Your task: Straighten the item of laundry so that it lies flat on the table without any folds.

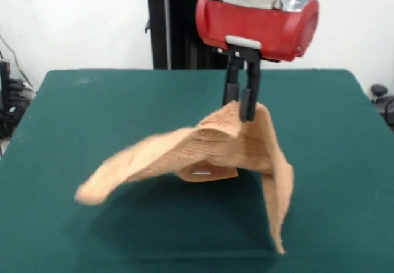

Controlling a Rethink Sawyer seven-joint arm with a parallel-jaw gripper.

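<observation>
1. Table: dark green cloth top, fills most of the view and runs off the left, right and near edges. Far edge is visible against a white wall.
2. Arm: red housing with a black section above and a silver band between, coming down over the far-centre of the table. Black pedestal column stands behind it, left of the housing.
3. Towel: orange-tan terry, lifted off the table and hanging in the air (not flat, clearly folded and draped). Highest point is at the gripper, right of centre. One flap sweeps out to the left and ends in a blurred corner low at the left. Another part drops down on the right to a pointed corner near the near edge. A dark shadow lies on the cloth beneath it.
4. Gripper: two black fingers pointing down, closed together on the towel's top edge, pinching the fabric.
5. Small white label shows on the towel's underside fold, centre.
</observation>
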